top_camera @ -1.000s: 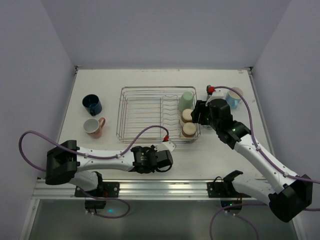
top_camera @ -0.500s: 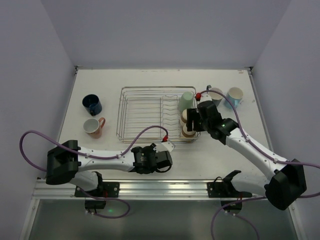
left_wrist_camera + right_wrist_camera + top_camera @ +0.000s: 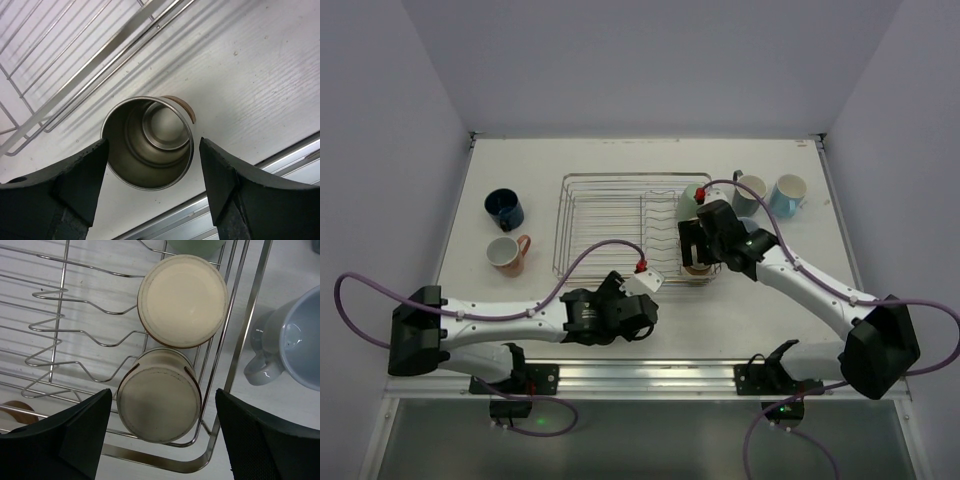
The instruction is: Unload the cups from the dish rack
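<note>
A shiny metal cup (image 3: 147,142) stands upright on the table just outside the dish rack (image 3: 157,26). My left gripper (image 3: 153,150) is open, one finger on each side of the cup without touching it. In the rack's right end (image 3: 240,340), two cream cups sit upside down: a brown-and-cream one (image 3: 159,395) at the near corner and another (image 3: 182,300) behind it. My right gripper (image 3: 162,405) hangs open above the near one. A mint green cup (image 3: 692,197) stands further back in the rack (image 3: 610,225).
A grey-white mug (image 3: 752,192) and a light blue mug (image 3: 788,194) stand on the table right of the rack. Left of the rack are a navy mug (image 3: 505,208) and a salmon pink mug (image 3: 506,254). The table's metal front rail (image 3: 280,165) runs close to the metal cup.
My left gripper has opened and let go of the metal cup. My right arm has come down over the rack's near right corner, and its jaws have opened wider.
</note>
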Robot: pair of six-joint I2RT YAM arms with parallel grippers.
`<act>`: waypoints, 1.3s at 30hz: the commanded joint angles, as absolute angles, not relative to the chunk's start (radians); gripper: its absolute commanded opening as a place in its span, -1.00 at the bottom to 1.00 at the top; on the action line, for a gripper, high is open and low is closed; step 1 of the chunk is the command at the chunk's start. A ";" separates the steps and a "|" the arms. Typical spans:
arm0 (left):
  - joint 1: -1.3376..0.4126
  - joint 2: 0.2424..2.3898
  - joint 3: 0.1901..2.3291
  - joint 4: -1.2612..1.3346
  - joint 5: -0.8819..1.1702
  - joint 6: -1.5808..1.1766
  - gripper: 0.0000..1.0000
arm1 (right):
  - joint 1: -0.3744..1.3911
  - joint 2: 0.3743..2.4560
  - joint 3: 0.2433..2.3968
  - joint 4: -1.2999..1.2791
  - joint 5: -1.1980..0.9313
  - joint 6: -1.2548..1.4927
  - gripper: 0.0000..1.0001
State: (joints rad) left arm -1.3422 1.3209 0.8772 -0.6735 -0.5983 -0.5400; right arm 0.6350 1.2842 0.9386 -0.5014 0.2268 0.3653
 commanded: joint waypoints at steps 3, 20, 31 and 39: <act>-1.342 1.235 0.925 -0.650 -0.699 -0.595 0.57 | 0.640 1.319 0.985 -0.509 0.245 0.344 0.69; -1.342 0.798 0.804 -0.374 -0.732 -0.588 0.69 | 0.650 1.329 1.015 -0.488 0.265 0.344 0.16; -1.332 0.839 0.755 -0.094 -0.600 -0.522 0.64 | 0.652 1.048 0.954 -0.290 0.273 0.408 -0.04; -1.097 0.851 0.672 0.182 -0.238 -0.570 0.47 | 0.650 0.876 0.835 -0.115 0.111 0.504 -0.12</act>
